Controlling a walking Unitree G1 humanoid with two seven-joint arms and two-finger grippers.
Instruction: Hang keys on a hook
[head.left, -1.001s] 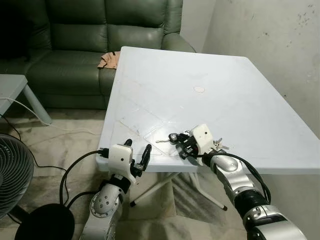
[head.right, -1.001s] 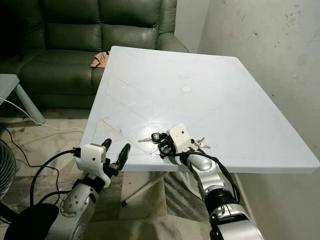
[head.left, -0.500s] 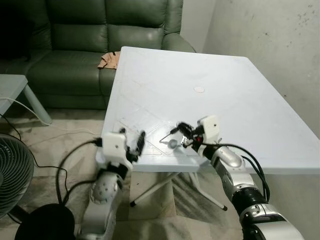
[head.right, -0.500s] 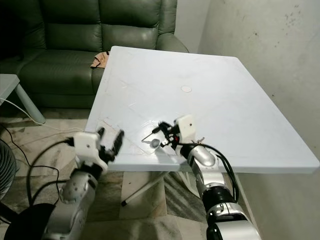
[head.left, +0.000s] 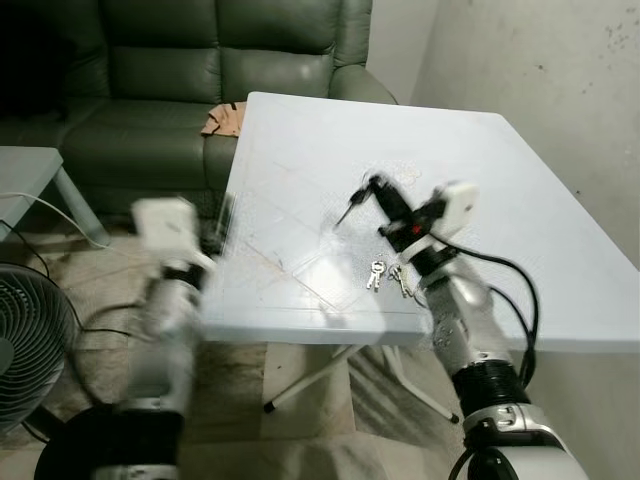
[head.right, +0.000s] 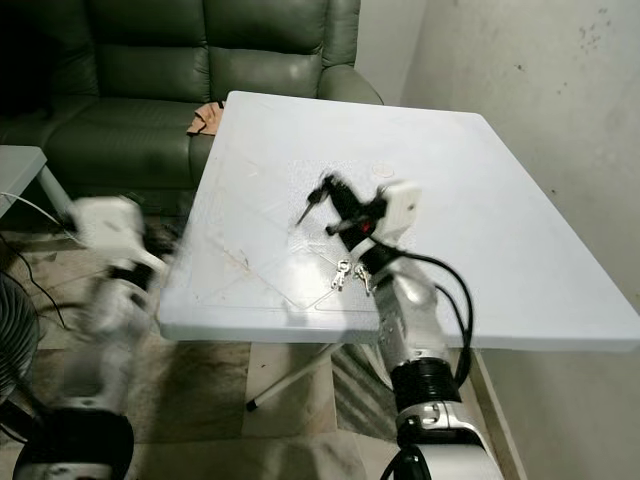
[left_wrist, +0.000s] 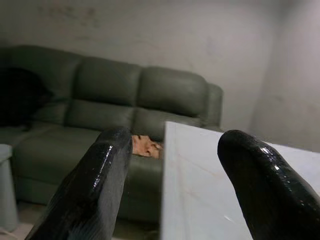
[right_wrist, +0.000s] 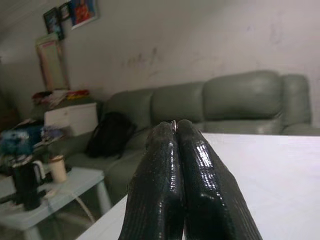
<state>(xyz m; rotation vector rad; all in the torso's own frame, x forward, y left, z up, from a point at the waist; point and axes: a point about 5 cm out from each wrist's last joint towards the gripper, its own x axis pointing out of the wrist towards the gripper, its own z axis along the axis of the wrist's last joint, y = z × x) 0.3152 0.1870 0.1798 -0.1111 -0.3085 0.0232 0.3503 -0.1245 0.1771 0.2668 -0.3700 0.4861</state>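
Both fingers of the right gripper (head.left: 372, 190) pinch one key above the counter (head.left: 520, 190), the other keys lying below; left gripper (left_wrist: 172, 185) gapes.

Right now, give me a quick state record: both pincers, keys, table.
right pincer: above the table, fingers shut on a thin key that sticks out from the tips
left pincer: open, empty, blurred in the eye views, by the table's left edge
key bunch: below the right pincer, near the table's front edge; lying on the table
table: white, with a green sofa behind it
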